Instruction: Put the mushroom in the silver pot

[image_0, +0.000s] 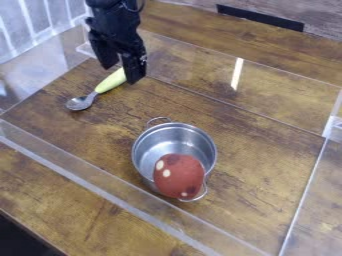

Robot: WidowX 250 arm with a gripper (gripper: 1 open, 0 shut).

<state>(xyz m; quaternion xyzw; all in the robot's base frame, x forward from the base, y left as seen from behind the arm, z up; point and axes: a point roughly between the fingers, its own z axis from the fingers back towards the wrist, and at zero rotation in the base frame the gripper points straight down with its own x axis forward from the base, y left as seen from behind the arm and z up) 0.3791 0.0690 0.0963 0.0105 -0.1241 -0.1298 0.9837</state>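
The mushroom [179,175], reddish-brown cap with a few pale spots, rests inside the silver pot [155,141], filling its near-right half and leaning on the rim. The pot stands low and shiny on the wooden table, near the centre. My gripper [120,66] hangs at the upper left, well away from the pot, its black fingers open with nothing between them. It hovers just above the yellow-green handle of a spoon.
A spoon [98,90] with a metal bowl and yellow-green handle lies at the left, under the gripper. Clear acrylic walls [80,170] fence the wooden work area on all sides. A white wall [34,25] stands at the far left.
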